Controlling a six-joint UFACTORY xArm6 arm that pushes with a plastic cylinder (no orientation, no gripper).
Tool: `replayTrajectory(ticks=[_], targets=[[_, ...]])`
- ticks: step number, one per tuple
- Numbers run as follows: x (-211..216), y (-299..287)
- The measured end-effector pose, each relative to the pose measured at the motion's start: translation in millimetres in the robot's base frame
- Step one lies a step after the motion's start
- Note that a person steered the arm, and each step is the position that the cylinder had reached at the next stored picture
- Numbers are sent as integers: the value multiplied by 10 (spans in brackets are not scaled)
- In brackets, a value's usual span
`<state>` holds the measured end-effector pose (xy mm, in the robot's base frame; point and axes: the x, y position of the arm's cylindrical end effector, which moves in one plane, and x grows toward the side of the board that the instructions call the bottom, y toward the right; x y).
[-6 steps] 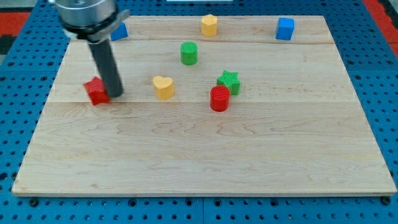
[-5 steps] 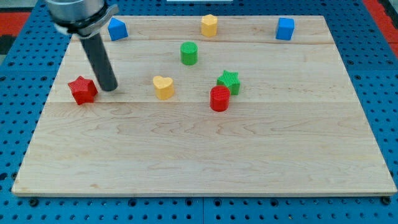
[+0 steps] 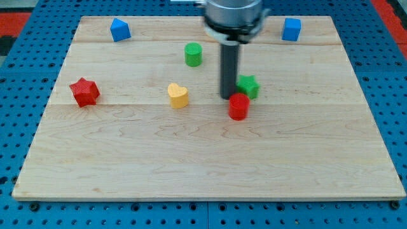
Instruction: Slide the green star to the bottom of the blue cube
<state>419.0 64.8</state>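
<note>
The green star (image 3: 248,86) lies right of the board's middle. My tip (image 3: 227,96) stands just at its left side, close to or touching it. A red cylinder (image 3: 239,106) sits just below the star and below-right of my tip. The blue cube (image 3: 292,29) is at the view's top right, well above and to the right of the star. The rod's body hides the area above the star's left.
A green cylinder (image 3: 193,54) stands above-left of my tip. A yellow heart (image 3: 179,95) lies to its left. A red star (image 3: 84,91) is at the left edge of the board. A second blue block (image 3: 119,29) is at the top left.
My tip has swung from beside the red star on the left to the green star's left. The green star, red cylinder and yellow heart have shifted right. The yellow block at the top is now hidden.
</note>
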Motion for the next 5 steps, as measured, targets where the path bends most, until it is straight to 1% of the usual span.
replayTrajectory(ticks=[1, 4, 5], targets=[[-204, 93], [-302, 219], [-332, 381]])
